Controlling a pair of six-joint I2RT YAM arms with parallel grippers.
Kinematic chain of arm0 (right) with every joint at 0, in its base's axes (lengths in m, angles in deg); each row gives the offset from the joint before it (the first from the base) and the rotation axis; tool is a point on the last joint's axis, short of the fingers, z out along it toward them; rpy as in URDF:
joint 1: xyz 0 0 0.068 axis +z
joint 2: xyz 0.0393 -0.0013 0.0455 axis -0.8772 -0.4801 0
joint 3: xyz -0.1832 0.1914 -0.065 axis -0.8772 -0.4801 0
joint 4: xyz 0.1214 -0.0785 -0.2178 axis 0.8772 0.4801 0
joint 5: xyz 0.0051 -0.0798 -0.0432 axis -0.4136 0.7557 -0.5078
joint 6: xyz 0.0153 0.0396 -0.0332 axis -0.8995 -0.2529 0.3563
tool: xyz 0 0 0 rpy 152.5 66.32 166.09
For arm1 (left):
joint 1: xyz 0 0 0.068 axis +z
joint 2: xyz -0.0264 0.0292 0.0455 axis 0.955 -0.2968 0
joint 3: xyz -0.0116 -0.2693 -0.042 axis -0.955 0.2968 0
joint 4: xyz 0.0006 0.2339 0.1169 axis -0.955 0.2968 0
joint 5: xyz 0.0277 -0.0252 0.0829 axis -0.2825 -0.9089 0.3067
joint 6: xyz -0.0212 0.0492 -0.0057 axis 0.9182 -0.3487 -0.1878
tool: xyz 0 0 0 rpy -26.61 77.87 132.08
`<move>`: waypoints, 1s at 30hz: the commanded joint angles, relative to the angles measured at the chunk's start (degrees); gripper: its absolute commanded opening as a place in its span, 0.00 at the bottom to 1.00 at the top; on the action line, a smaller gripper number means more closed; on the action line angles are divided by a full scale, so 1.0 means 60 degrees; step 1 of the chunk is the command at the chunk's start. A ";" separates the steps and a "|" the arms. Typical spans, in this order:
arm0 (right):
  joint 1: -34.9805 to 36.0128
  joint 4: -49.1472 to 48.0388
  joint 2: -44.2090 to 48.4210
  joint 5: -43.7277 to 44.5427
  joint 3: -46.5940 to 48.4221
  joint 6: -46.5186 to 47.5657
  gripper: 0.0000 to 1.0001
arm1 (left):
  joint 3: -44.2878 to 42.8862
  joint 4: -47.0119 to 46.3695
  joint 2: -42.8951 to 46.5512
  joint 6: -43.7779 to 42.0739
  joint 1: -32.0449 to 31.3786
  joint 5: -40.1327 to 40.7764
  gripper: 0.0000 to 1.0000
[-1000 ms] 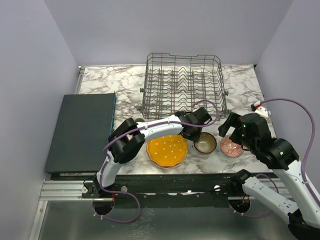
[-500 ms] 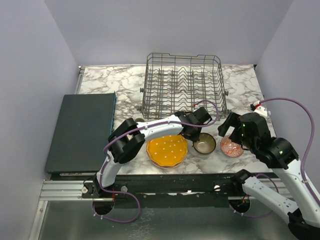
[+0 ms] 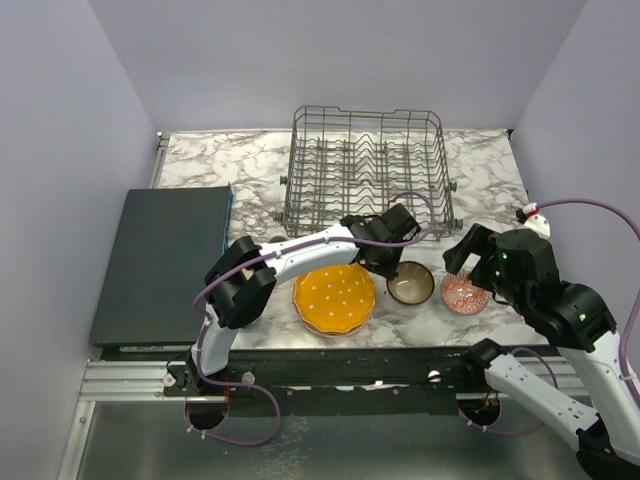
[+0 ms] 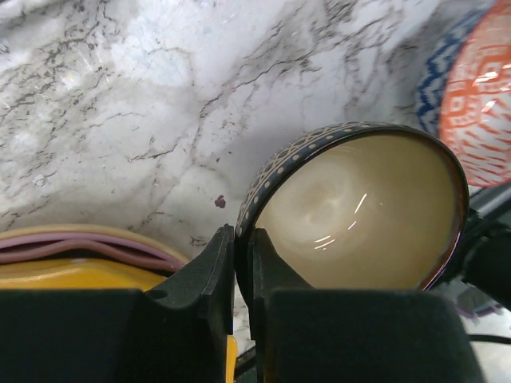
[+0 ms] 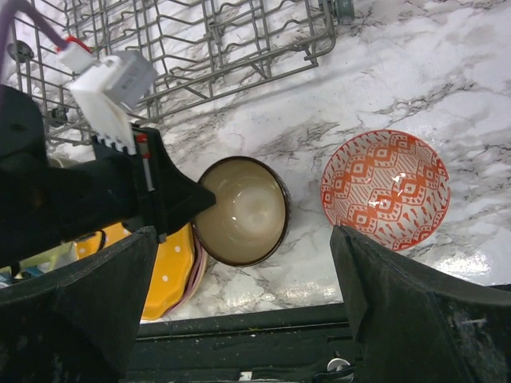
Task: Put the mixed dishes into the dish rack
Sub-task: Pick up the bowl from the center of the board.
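Both jaws of the left gripper (image 4: 241, 242) clamp the brown bowl (image 4: 359, 215), the dish rack (image 3: 370, 112) just beyond it. The right gripper (image 5: 243, 239) hangs spread wide nearby

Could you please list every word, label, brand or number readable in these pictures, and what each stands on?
None: no view shows readable text. The brown bowl and the orange patterned bowl carry only decorative patterns, the orange plate only white dots, and the white connector shows no legible marking.
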 commanded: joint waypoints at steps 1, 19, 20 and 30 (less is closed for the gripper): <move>0.0022 0.0245 0.0051 -0.0112 0.0220 -0.0142 0.97 | -0.0085 -0.0464 0.1416 0.0029 0.0196 -0.0731 0.00; 0.0022 -0.2173 -0.0108 -0.3523 -0.0345 0.0415 0.98 | 0.2717 -0.1876 0.4740 0.0773 0.2271 -0.2762 0.00; 0.0022 -0.2370 -0.0150 -0.3700 -0.0419 0.0414 0.99 | 0.2856 -0.1949 0.4925 0.0835 0.2363 -0.2845 0.00; 0.0019 -0.4308 -0.0786 -0.5574 -0.1020 0.0060 1.00 | 0.4405 -0.3174 0.6396 0.1787 0.3209 -0.3867 0.00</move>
